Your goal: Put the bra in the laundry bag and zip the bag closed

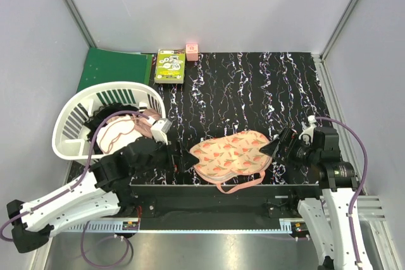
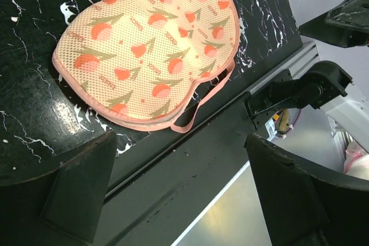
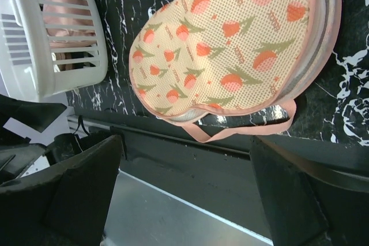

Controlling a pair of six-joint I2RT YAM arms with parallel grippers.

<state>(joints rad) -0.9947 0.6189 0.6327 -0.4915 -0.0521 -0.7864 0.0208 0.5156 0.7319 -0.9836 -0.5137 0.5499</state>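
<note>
Both released and empty at the near edge: left tool [image 1: 185, 158] and right tool [image 1: 273, 148] flank the laundry bag [image 1: 231, 154], which lies flat on the black marbled bench [image 1: 253, 86]. Further back on the left, the bra [image 1: 147, 121] sits inside the white basket [image 1: 66, 132].

left gripper [image 1: 187, 157] spread wide, right gripper [image 1: 272, 148] too
</note>
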